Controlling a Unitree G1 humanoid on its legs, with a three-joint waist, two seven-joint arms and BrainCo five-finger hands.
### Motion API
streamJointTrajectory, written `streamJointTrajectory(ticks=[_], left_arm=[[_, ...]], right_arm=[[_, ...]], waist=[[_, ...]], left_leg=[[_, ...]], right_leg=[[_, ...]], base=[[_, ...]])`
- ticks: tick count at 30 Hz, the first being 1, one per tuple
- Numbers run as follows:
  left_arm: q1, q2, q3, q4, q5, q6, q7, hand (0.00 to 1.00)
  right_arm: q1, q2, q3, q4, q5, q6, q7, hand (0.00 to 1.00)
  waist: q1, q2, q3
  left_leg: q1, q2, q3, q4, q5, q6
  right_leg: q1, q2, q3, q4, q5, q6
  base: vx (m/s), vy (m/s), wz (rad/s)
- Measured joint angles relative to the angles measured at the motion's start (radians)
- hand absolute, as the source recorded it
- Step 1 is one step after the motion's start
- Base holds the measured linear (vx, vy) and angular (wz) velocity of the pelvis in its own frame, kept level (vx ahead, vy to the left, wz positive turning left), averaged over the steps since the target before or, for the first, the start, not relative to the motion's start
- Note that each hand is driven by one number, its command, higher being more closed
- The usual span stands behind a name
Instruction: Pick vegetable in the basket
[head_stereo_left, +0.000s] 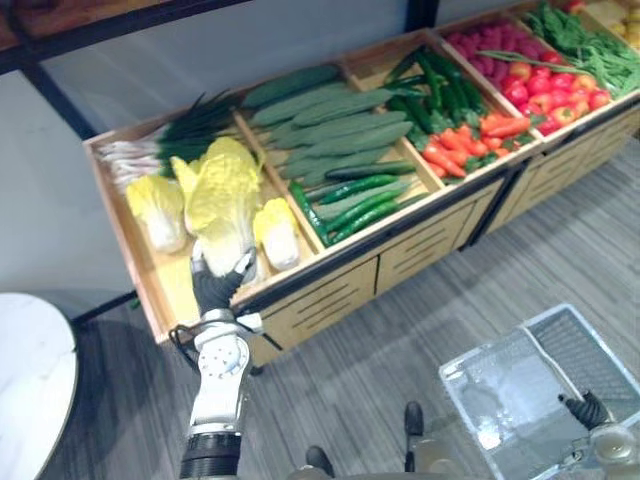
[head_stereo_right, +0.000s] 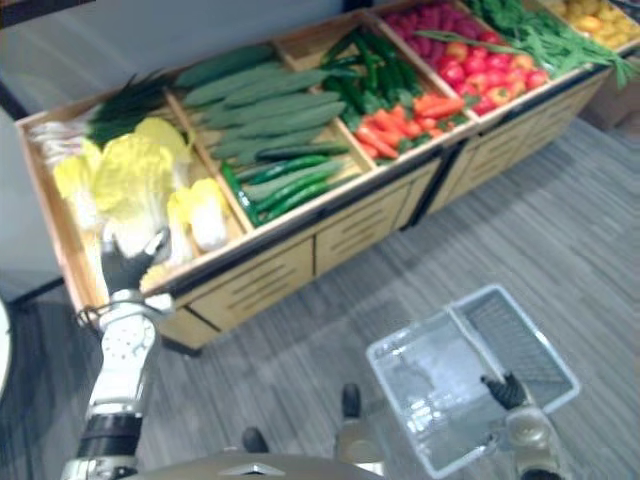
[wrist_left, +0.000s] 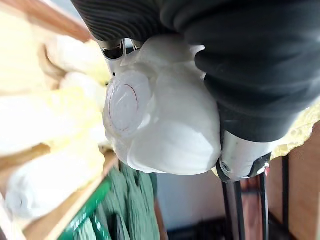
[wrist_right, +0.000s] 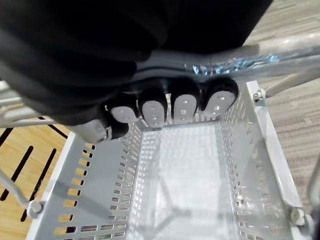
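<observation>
Clasping a napa cabbage's base at the stand's front edge, the left hand has lifted it and is moving it; the right hand, fingers curled, carries the basket by its handle.

I see the napa cabbage, crinkled yellow leaves over a white stalk end, held up above the leftmost wooden bin, stalk end toward me, clasped by my left hand. The pale perforated basket hangs upright by its handle from my right hand
</observation>
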Motion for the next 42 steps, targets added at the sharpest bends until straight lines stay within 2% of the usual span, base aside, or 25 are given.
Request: streamJointTrajectory(ticks=[6,12,17,22,25,30,35,39,42], left_arm=[[0.022,0.123,-0.167,-0.039,0.038,-0.054,-0.119,1.00],[0.017,0.227,-0.303,-0.039,0.008,-0.084,-0.226,1.00],[-0.019,0.342,-0.456,-0.040,-0.100,-0.114,-0.333,1.00],[-0.100,0.396,-0.586,-0.109,-0.226,-0.142,-0.445,1.00],[-0.139,0.435,-0.666,-0.140,-0.299,-0.155,-0.513,1.00],[-0.154,0.496,-0.759,-0.194,-0.378,-0.160,-0.605,1.00],[-0.159,0.537,-0.813,-0.253,-0.409,-0.161,-0.654,1.00],[-0.186,0.540,-0.836,-0.276,-0.416,-0.162,-0.663,1.00],[-0.186,0.557,-0.844,-0.303,-0.416,-0.163,-0.671,1.00]], right_arm=[[-0.064,-0.169,0.182,-0.103,-0.038,-0.028,0.028,1.00],[-0.115,-0.231,0.353,-0.248,-0.047,-0.061,0.035,1.00],[-0.148,-0.281,0.531,-0.448,-0.048,-0.111,0.054,1.00],[-0.171,-0.329,0.630,-0.530,-0.057,-0.167,0.054,1.00],[-0.224,-0.361,0.701,-0.530,-0.057,-0.168,0.055,1.00],[-0.272,-0.400,0.729,-0.529,-0.043,-0.165,0.056,1.00],[-0.308,-0.406,0.728,-0.518,-0.024,-0.160,0.056,1.00],[-0.312,-0.405,0.723,-0.476,0.018,-0.142,0.056,1.00],[-0.311,-0.390,0.662,-0.427,0.054,-0.124,0.057,1.00]], waist=[[0.000,0.008,-0.007],[0.000,0.011,-0.009],[0.003,0.011,-0.009],[0.004,0.018,-0.014],[0.004,0.025,-0.018],[0.008,0.038,-0.026],[0.008,0.048,-0.033],[0.022,0.054,-0.037],[0.025,0.056,-0.038]], left_leg=[[0.065,-0.002,0.144,0.001,-0.030,-0.014],[0.124,0.001,0.270,0.006,-0.056,-0.034],[0.145,0.058,0.405,0.149,-0.154,-0.062],[0.145,0.115,0.475,0.258,-0.213,-0.077],[0.151,0.133,0.511,0.291,-0.227,-0.084],[0.151,0.161,0.542,0.339,-0.247,-0.092],[0.143,0.178,0.555,0.373,-0.261,-0.092],[0.134,0.184,0.552,0.387,-0.268,-0.091],[0.114,0.185,0.528,0.391,-0.274,-0.093]], right_leg=[[-0.009,0.034,0.140,-0.011,0.020,0.015],[-0.011,0.076,0.254,-0.018,0.042,0.011],[-0.015,0.118,0.359,-0.004,0.044,0.010],[-0.018,0.149,0.405,0.007,0.044,0.010],[-0.024,0.161,0.423,0.018,0.044,0.010],[-0.036,0.180,0.441,0.033,0.044,0.010],[-0.045,0.182,0.442,0.041,0.044,0.011],[-0.053,0.179,0.436,0.052,0.044,0.011],[-0.059,0.168,0.414,0.052,0.044,0.011]], base=[[0.03,-0.012,-0.65],[0.03,-0.012,-0.67],[0.00,-0.044,-0.67],[-0.04,-0.049,-0.35],[-0.05,-0.029,-0.23],[-0.06,-0.041,-0.16],[-0.07,-0.039,-0.03],[-0.05,-0.028,0.05],[-0.05,-0.030,0.24]])
